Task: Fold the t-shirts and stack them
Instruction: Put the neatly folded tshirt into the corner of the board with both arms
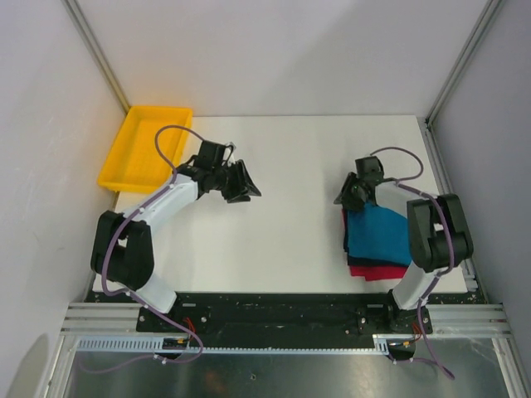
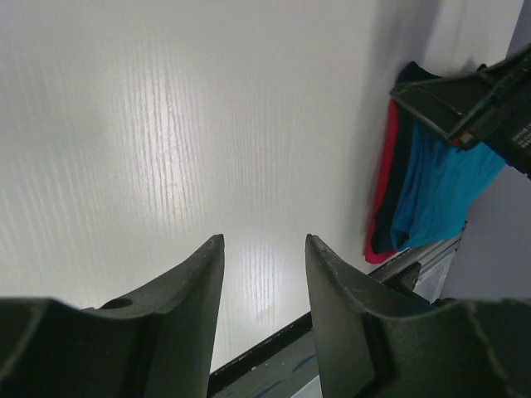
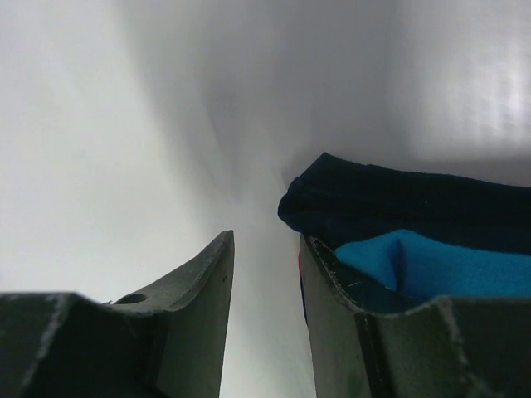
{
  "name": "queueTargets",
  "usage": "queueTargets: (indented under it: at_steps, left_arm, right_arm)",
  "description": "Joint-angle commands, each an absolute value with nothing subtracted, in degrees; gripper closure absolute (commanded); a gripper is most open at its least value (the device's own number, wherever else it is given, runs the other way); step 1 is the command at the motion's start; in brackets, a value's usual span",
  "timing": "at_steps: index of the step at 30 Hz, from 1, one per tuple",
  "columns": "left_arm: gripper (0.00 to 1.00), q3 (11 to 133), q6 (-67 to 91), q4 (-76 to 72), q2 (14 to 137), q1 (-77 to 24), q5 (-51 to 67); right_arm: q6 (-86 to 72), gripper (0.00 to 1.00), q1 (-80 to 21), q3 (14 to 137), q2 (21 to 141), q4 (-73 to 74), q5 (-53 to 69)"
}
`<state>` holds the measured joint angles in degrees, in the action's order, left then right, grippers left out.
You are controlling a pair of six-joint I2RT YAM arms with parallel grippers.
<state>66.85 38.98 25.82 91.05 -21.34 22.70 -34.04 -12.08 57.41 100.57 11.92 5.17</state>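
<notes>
Near the right near edge of the desk [image 1: 282, 224], seen from above, the shirts sit folded in one pile, teal shirt [image 1: 377, 235] on top and red shirt [image 1: 373, 272] lowest, so stacking looks finished. Right fingers [image 1: 348, 195] hover at the pile's far left corner; left fingers [image 1: 241, 184] hang mid-desk, near the tray [image 1: 158, 109].

Left wrist: fingers partly spread and empty, bare desk between; navy shirt [image 2: 401, 186] shows mid-pile.

Right wrist: fingers likewise parted, holding nothing, the navy fold just beside one, perhaps for a final tidy.
</notes>
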Motion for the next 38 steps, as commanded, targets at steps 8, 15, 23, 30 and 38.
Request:
queueTargets:
  at_steps: [8,15,23,30,38]
  left_arm:
    - [0.51,63.51,36.45,25.35,85.43,-21.18,21.74]
    - [0.4,63.26,29.93,25.4,79.52,-21.18,17.51]
    - [0.03,60.79,23.48,25.4,68.94,-20.7,12.66]
    - [0.01,57.75,22.79,25.43,63.17,-20.65,9.43]
    - [0.0,55.5,22.88,25.39,62.23,-20.66,8.83]
  right_arm:
    - [-29.72,0.55,-8.18,53.48,88.65,18.78,6.1]
    - [-35.2,0.43,-17.97,63.01,83.41,23.89,2.36]
    - [-39.43,0.22,-27.56,64.15,72.34,24.66,0.21]
    - [-39.03,0.12,-31.27,64.14,66.58,26.43,-4.49]
    - [-38.62,0.07,-33.33,64.11,65.55,25.77,-6.65]
